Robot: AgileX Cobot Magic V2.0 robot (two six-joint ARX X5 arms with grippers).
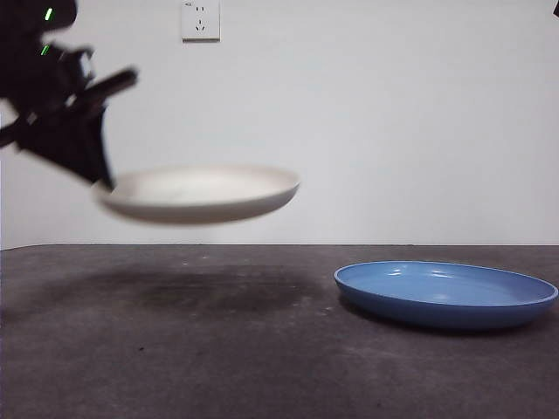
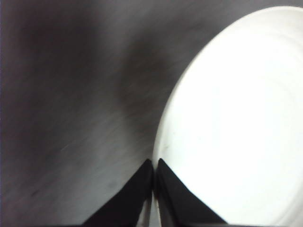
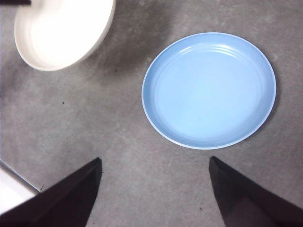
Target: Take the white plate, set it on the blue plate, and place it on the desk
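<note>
**White plate in carry, not yet over blue plate**

The white plate (image 1: pixel 201 194) is airborne, held level above the worktop (image 1: pixel 175 349), its shadow on the surface below. The left gripper (image 1: pixel 100 170) grips its rim at the 9 o'clock edge in the front view; in the left wrist view the jaws are together, clamped on the rim. The blue plate (image 1: pixel 445 292) lies flat on the worktop at 3 o'clock of the white plate, well apart and lower.

Step in hand: transport, judged roughly half done. The next move calls for travel toward 3 o'clock until the plates are concentric, then a level descent and release.

The right gripper (image 3: pixel 154 189) waits raised off to the side of the blue plate, jaws apart and empty.

Count: one white plate, one blue plate, two grippers.
</note>
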